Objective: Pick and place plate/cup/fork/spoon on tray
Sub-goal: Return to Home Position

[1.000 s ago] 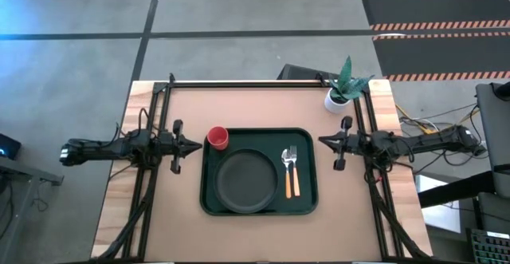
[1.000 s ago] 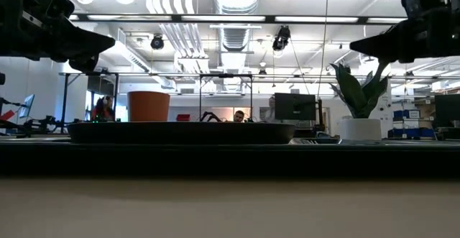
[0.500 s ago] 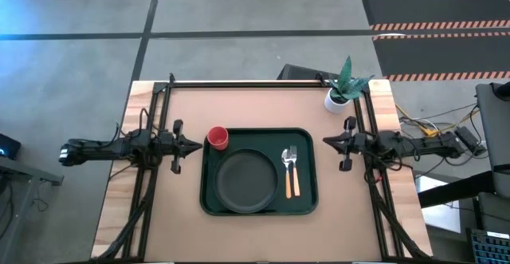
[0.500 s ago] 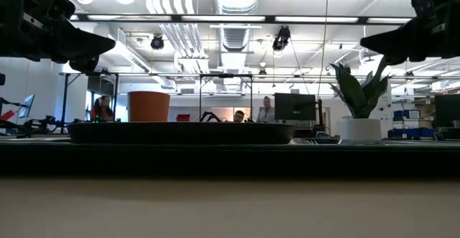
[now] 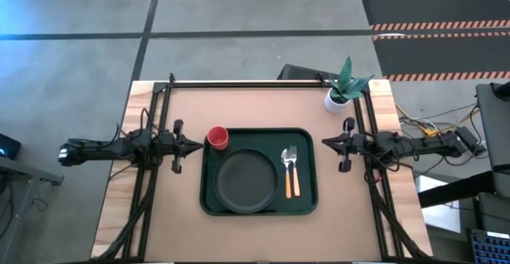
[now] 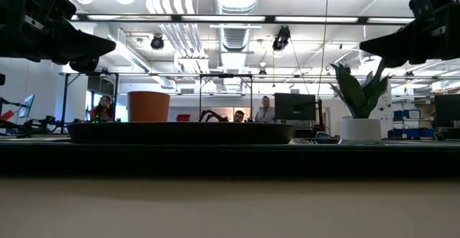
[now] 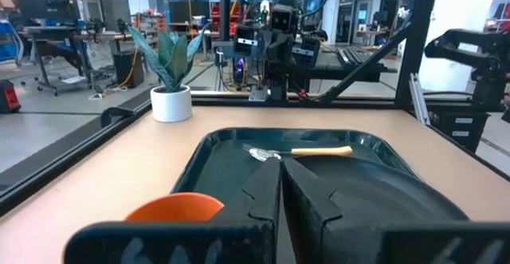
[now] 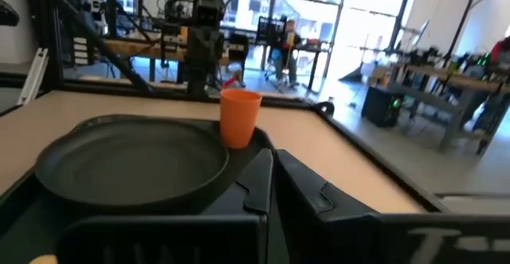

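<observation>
Flanking the tray (image 5: 307, 202), both arms are parked.
Left fingers (image 5: 192, 145) and right fingers (image 5: 326, 143) are seen closed, empty.

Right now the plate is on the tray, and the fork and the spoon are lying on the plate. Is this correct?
Not quite. The plate is on the tray, but the fork and the spoon lie on the tray beside the plate, not on it. The high view shows this.
</observation>
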`<state>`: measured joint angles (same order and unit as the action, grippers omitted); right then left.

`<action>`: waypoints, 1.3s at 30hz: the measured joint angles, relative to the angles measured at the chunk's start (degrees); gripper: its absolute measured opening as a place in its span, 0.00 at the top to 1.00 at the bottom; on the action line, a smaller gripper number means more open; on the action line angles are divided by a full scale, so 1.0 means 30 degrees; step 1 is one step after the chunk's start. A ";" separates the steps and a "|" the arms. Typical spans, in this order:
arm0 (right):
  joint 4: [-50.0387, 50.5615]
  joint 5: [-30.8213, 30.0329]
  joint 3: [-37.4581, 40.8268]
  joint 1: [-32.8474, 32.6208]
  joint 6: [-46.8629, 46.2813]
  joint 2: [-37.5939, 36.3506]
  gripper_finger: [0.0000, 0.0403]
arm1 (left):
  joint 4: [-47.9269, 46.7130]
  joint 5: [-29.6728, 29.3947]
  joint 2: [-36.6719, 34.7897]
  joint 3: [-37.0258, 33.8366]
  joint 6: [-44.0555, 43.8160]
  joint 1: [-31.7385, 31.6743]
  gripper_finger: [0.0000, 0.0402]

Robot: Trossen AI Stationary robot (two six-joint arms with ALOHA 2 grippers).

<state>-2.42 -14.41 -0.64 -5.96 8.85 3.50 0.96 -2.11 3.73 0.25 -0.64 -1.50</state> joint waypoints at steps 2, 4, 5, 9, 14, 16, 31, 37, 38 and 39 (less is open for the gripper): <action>0.0018 0.0007 0.0000 0.0000 -0.0440 0.0460 0.98 | -0.0003 0.0000 0.0126 0.0000 0.0000 0.0000 1.00; 0.0025 0.0007 0.0000 0.0000 -0.1009 0.0848 0.98 | 0.0013 0.0000 0.0251 0.0000 0.0000 0.0000 1.00; 0.0039 0.0000 0.0000 0.0000 -0.1217 0.1050 0.98 | 0.0033 0.0000 0.0338 0.0000 0.0000 0.0000 1.00; 0.0007 -0.0011 0.0000 0.0000 -0.2215 0.1619 0.98 | 0.0077 -0.0007 0.0503 0.0000 -0.0045 0.0000 1.00; -0.0469 -0.0087 0.0000 -0.0007 -0.1325 0.1614 0.98 | 0.0794 -0.0128 0.0445 0.0000 -0.0035 0.0000 1.00; -0.1048 -0.0137 0.0000 -0.0007 -0.0277 0.1470 0.98 | 0.1155 -0.0160 0.0254 0.0000 0.0283 0.0000 1.00; -0.0120 -0.0058 0.0000 -0.0007 -0.0009 0.0463 0.98 | 0.0121 -0.0080 -0.0476 0.0000 0.0007 -0.0007 1.00; -0.0081 -0.0087 0.0000 -0.0007 -0.0593 0.0494 0.98 | 0.0099 -0.0080 -0.0445 0.0000 0.0015 -0.0007 1.00; -0.0072 -0.0097 0.0000 -0.0007 -0.0685 0.0513 0.98 | 0.0099 -0.0080 -0.0409 0.0000 0.0015 -0.0007 1.00; -0.0070 -0.0116 0.0000 -0.0007 -0.0782 0.0513 0.98 | 0.0088 -0.0080 -0.0374 0.0000 0.0015 -0.0007 1.00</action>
<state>-2.63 -14.76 -0.64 -5.98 6.50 5.04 1.22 -2.35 2.61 0.25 -0.60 -1.52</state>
